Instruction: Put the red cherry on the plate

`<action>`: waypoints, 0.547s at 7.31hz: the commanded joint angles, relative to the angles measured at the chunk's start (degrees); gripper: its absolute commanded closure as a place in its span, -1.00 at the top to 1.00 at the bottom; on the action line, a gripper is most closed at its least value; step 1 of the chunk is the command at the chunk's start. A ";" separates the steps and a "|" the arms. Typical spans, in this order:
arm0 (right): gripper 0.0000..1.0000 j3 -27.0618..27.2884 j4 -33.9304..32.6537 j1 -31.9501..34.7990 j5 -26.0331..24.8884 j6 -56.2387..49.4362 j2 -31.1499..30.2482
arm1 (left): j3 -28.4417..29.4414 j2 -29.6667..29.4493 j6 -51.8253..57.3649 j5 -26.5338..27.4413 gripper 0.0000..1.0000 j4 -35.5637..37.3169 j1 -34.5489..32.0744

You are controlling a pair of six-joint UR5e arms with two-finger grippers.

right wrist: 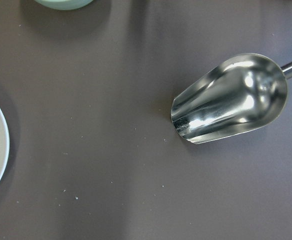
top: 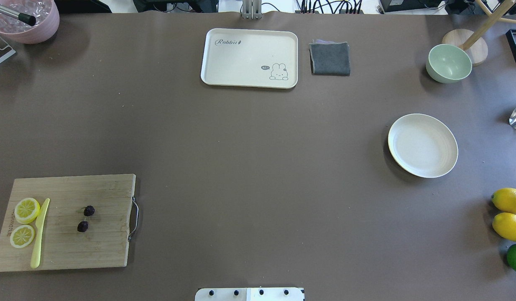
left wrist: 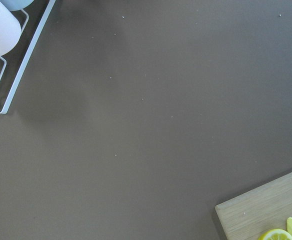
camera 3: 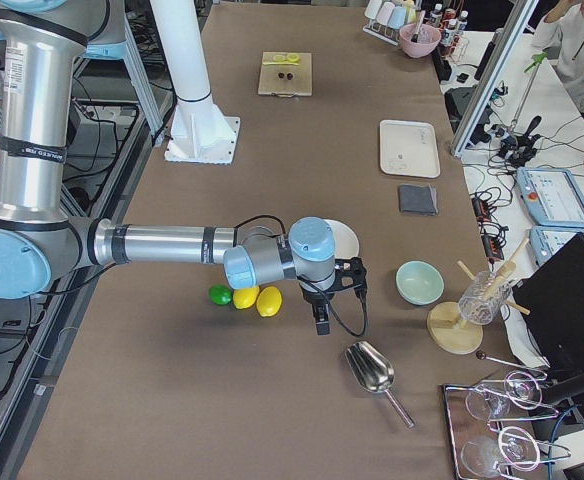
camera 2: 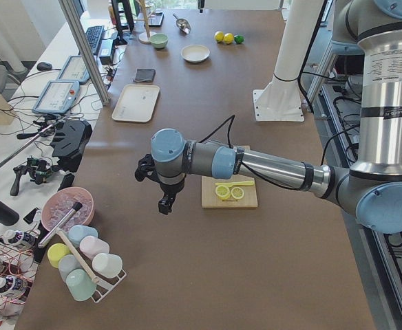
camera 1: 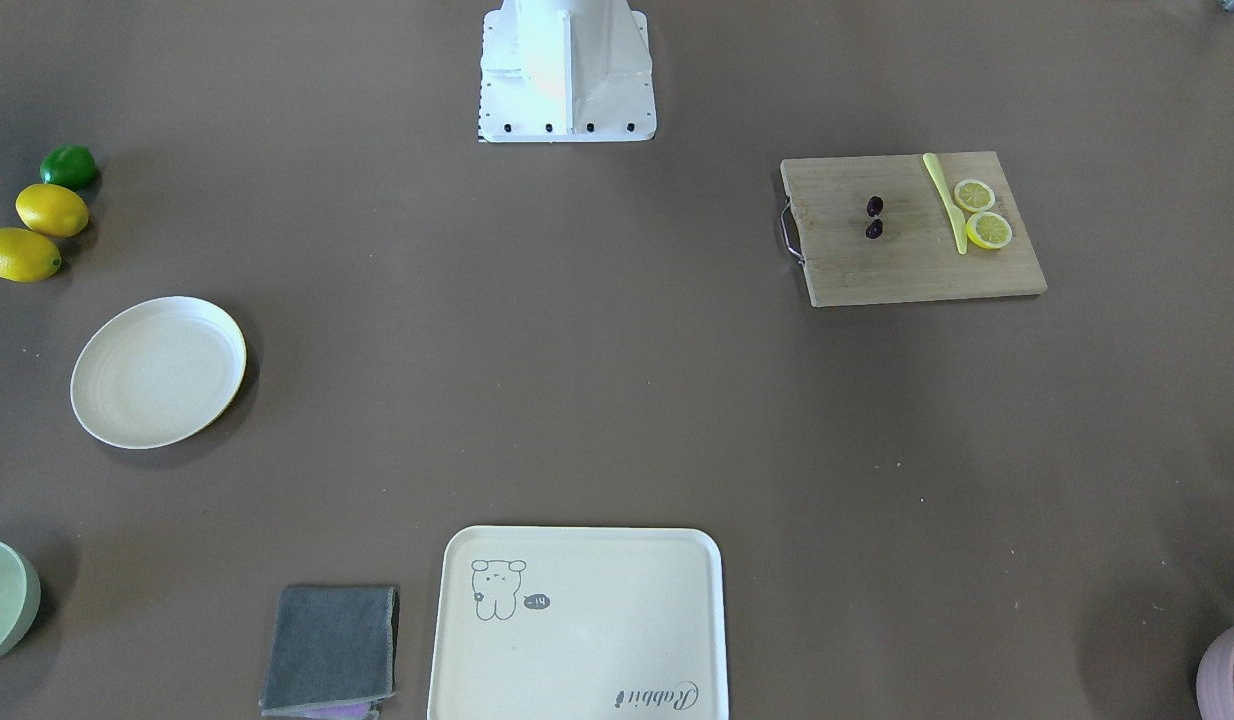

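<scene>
- Exterior front-facing: the red cherry (camera 1: 874, 218), a tiny dark maroon joined pair, lies mid-surface on the rectangular bamboo cutting board (camera 1: 917, 265). The round cream-white plate (camera 1: 159, 371) sits bare toward the worktop's opposite edge.
- Overhead exterior: no arm shows, and cherry and plate are well apart, so a long carry seems needed.
- Exterior left: the left gripper (camera 2: 165, 203) hovers off the board's outer edge; its jaw opening cannot be told.
- Exterior right: the right gripper (camera 3: 319, 322) hangs near the plate; its jaw opening cannot be told.
- Left wrist-mounted: only the board's corner shows, so the gripper should first centre over the cherry, then pinch gently.
- Right wrist-mounted: the plate's rim and a shiny steel scoop (right wrist: 231, 100) show.
</scene>
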 commanded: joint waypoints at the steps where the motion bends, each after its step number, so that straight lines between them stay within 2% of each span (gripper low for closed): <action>1: 1.00 1.17 -0.09 0.06 0.63 0.23 1.27 | -0.90 -0.30 -0.25 -0.08 0.96 0.00 -0.02; 2: 1.00 1.09 -0.27 0.06 2.56 0.59 2.94 | 0.30 0.40 -0.17 0.44 0.96 0.09 -0.02; 4: 1.00 -2.32 -0.27 0.06 2.49 0.59 6.46 | 2.42 2.85 0.01 0.53 0.96 0.09 -0.02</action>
